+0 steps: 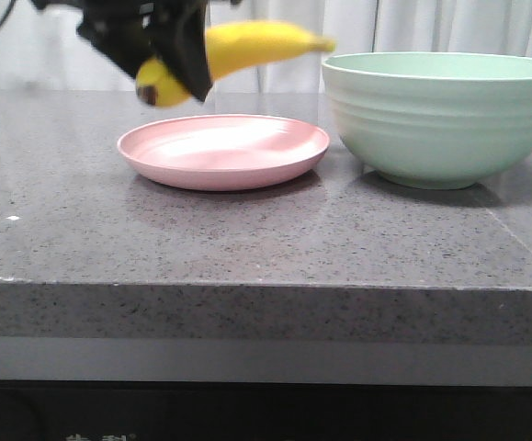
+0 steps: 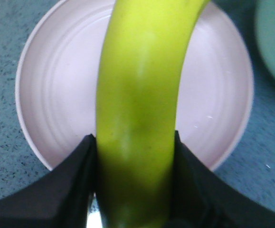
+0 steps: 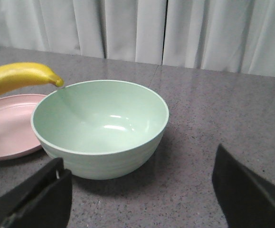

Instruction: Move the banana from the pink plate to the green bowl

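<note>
In the upper left of the front view, the left fingers (image 1: 175, 62) are gripping the banana (image 1: 247, 46) near its dark end, probably light, soft and easily bruised, while the right fingers (image 3: 142, 199) are hanging open.

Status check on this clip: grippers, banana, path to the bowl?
Left gripper shut on banana, lifted above pink plate. Right gripper open, moving. Green bowl empty, nothing in the way.

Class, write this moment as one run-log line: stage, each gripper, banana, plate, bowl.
stage: carry | left gripper: shut on banana | right gripper: open | pink plate: empty | green bowl: empty
</note>
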Motion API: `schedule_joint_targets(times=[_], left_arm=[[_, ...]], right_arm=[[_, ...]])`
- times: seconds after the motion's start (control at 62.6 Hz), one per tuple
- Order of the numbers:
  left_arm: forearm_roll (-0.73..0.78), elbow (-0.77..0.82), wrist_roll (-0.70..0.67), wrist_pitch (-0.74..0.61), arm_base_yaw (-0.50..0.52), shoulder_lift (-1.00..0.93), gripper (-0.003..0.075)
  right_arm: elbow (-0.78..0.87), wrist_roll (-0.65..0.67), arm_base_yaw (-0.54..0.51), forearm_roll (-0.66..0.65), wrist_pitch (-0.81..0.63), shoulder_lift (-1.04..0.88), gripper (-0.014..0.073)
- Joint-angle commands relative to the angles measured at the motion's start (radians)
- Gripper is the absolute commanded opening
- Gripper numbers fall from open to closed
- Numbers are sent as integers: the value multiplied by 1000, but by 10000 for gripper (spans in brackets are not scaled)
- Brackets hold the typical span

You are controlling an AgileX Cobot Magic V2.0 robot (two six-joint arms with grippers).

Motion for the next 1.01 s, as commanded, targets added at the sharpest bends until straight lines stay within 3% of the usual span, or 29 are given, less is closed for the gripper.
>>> schedule_joint_targets(times=[0.0,0.319,0.559,0.99], left_arm=[[8,0,57,-24,-44,-109,-18],[8,95,161,52,-204,-278,-18],[8,95,161,86,-217,-280,-18],[8,95,161,86,-217,-280,-18]], right_arm=[[-88,-53,29,-4,-24,81,614],[-314,-218,257,3,164,413,614],[-509,-313,402,3,269,652,614],[-708,-357,413,1,314,873,614]])
